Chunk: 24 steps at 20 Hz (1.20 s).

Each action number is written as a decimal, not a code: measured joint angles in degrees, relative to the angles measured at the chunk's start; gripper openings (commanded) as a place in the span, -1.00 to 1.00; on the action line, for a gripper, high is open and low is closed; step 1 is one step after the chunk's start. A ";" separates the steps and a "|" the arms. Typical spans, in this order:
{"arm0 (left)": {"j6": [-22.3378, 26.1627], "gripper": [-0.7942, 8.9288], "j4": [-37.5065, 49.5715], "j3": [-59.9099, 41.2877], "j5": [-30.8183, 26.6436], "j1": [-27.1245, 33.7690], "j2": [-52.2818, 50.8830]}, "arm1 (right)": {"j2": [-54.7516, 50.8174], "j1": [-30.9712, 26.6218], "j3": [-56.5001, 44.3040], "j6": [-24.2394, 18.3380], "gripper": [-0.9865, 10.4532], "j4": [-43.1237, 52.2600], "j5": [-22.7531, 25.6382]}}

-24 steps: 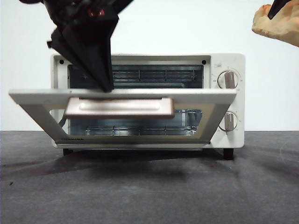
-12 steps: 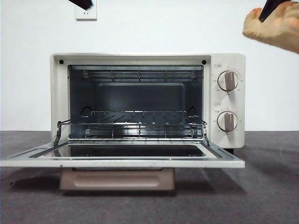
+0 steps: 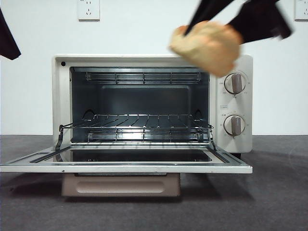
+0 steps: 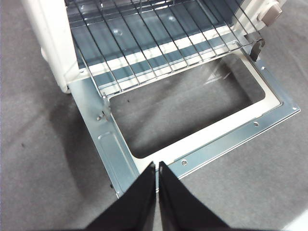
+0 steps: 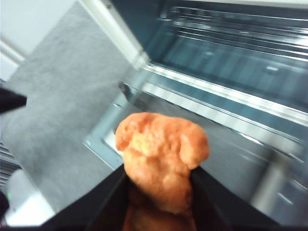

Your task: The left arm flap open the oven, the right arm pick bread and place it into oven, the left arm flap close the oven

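The cream-white oven (image 3: 233,103) stands open, its glass door (image 3: 125,161) lying flat toward me, with the tan handle (image 3: 120,185) underneath and the wire rack (image 3: 134,122) bare inside. My right gripper (image 5: 159,190) is shut on the golden-orange bread (image 5: 161,156); in the front view the bread (image 3: 207,45) hangs blurred in front of the oven's top right corner. My left gripper (image 4: 157,166) is shut and empty, raised over the door's front edge (image 4: 226,142); in the front view it shows as a black shape (image 3: 7,41) at the upper left.
The oven stands on a dark grey table (image 3: 269,202). Two round knobs (image 3: 234,83) sit on its right panel. A wall socket (image 3: 88,9) is on the white wall behind.
The oven door has dropped from half open to flat. The left arm has pulled up and away to the left. The right gripper has carried the bread leftward and down toward the oven's opening.
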 measured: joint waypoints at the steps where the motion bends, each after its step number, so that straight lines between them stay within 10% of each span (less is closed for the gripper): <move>1: -0.02 -0.80 -0.11 0.00 0.00 0.00 -0.17 | 2.95 0.76 0.02 0.98 -0.53 3.30 0.07; 11: -0.02 -0.80 -0.50 0.00 0.00 0.00 -0.20 | 23.58 1.73 4.13 6.36 -0.53 25.49 16.61; 24: -0.04 -0.80 -0.50 0.00 0.00 0.00 -0.20 | 31.69 1.70 7.58 6.60 -0.32 26.99 28.20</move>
